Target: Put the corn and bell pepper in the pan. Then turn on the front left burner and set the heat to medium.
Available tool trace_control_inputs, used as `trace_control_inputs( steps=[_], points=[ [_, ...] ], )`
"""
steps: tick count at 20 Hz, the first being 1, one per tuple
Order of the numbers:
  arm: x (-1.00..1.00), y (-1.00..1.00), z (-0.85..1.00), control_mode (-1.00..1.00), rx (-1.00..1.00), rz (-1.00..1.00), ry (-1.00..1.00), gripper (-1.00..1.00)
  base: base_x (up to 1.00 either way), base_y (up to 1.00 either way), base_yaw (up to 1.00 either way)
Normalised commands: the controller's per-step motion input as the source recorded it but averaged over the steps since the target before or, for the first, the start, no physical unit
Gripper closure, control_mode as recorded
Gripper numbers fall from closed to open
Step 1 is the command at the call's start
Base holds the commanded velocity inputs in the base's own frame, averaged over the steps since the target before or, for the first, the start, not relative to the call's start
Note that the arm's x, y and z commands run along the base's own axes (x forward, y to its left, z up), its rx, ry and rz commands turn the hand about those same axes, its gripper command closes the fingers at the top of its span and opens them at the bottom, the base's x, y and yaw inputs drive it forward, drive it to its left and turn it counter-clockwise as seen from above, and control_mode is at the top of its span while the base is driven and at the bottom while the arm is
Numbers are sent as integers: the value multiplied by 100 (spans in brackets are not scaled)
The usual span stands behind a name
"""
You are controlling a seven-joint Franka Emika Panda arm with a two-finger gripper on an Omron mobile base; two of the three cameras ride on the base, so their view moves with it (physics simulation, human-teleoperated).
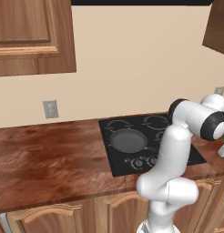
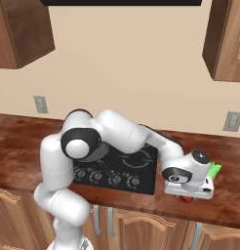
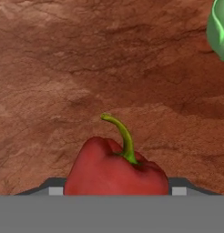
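- The bell pepper [image 3: 116,168] is seen at the bottom centre of the hand view, lying on the brown counter [image 3: 86,68], its green stem curving toward the upper left of the frame.
- The two fingertips [image 3: 56,191] are seen at the pepper's left and right flanks, with the pepper between them; whether the pads press on it cannot be told.
- In the right base view, the gripper [image 2: 190,195] is located at the lower right of the frame, low over the counter, with a sliver of red pepper [image 2: 186,198] visible under the hand.
- The corn [image 3: 218,29] is seen at the upper right edge of the hand view, well apart from the pepper; in the right base view it [image 2: 214,170] lies just beyond the hand.
- The pan [image 1: 128,140] is located at the centre of the left base view, on the front left burner of the black cooktop [image 1: 132,123], apart from the hand.
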Motion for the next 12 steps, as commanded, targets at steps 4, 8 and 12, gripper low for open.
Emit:
trace_control_inputs(
  steps=[4, 8, 12],
  points=[
    [0, 0, 0, -100, 0, 0, 0, 100, 0, 0, 0],
    [-28, 12, 24, -100, 0, 0, -10, 100, 0, 0, 0],
    [-37, 46, 78, -100, 0, 1, -12, 100, 0, 0, 0]
  ],
)
